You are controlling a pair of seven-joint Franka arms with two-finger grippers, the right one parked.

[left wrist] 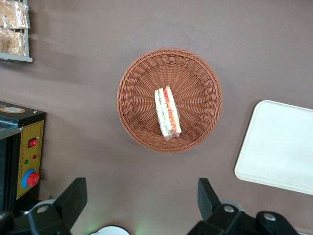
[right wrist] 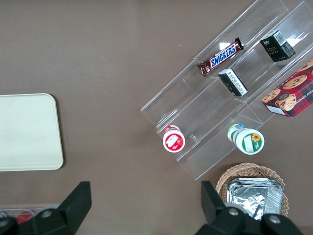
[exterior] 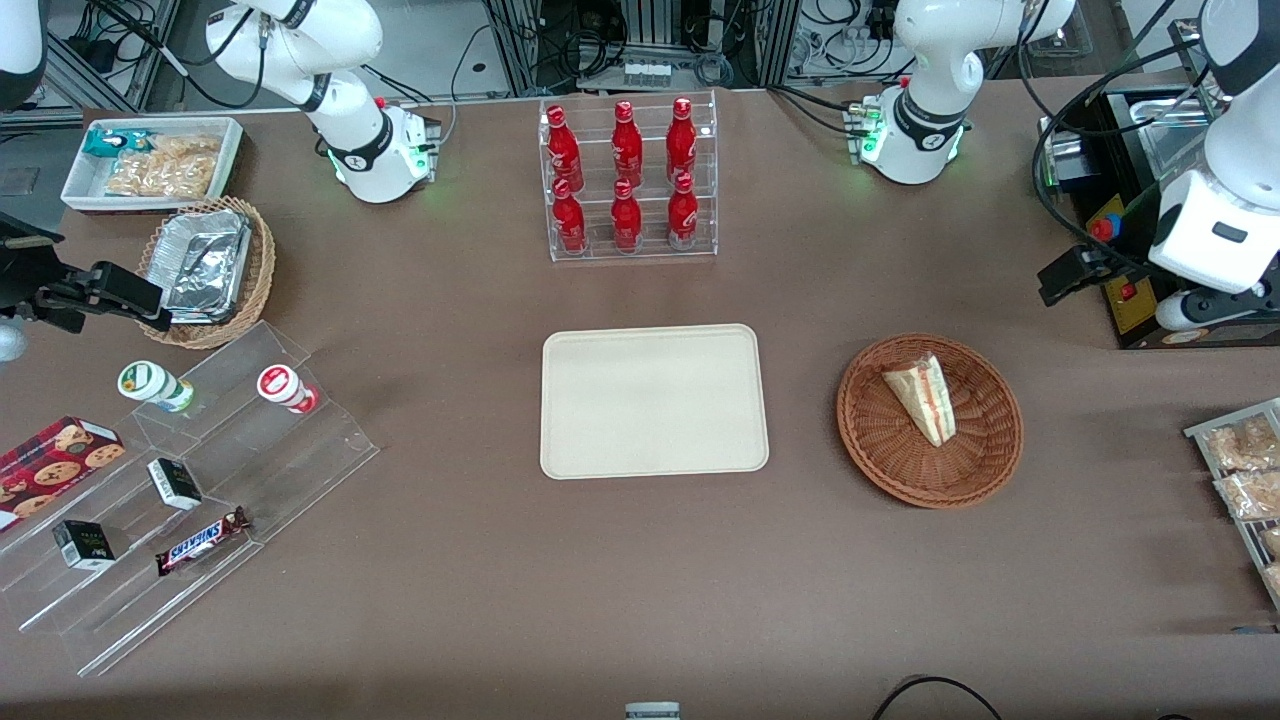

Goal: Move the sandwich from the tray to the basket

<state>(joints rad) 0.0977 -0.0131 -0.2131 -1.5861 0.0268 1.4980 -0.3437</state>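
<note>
The gripper (left wrist: 142, 183) hangs spread, apart from the wicker basket (left wrist: 200, 93) — height hard to judge; a low sweep could jolt it, spilling the wrapped sandwich (left wrist: 167, 112).

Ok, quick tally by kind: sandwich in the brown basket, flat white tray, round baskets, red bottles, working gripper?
Sandwich in the brown basket: 1
Flat white tray: 1
Round baskets: 2
Red bottles: 6
Gripper: 1, open, nearer to the front camera than the brown basket
Total: 11
</note>
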